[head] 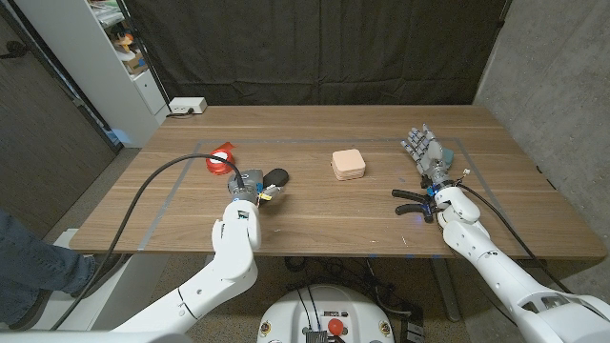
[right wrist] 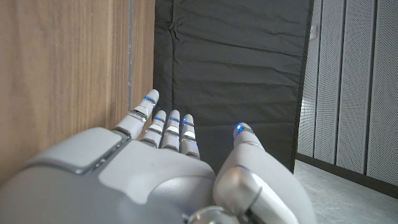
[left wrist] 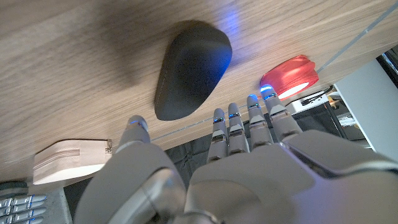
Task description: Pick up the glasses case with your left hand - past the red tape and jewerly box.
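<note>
Glasses case (left wrist: 191, 76) lies on the table just ahead of your left hand (left wrist: 236, 168), fingers apart, nothing held. It's between the red tape (head: 221, 158) and jewelry box (head: 348, 164). Looks like a light, rigid, smooth shell, so wrap across the narrow width. Right hand (head: 425, 152) idle, fingers spread.

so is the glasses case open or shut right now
Shut. In the left wrist view the glasses case lies on the table as one smooth dark shell with no lid raised, just beyond the left hand's fingers.
</note>
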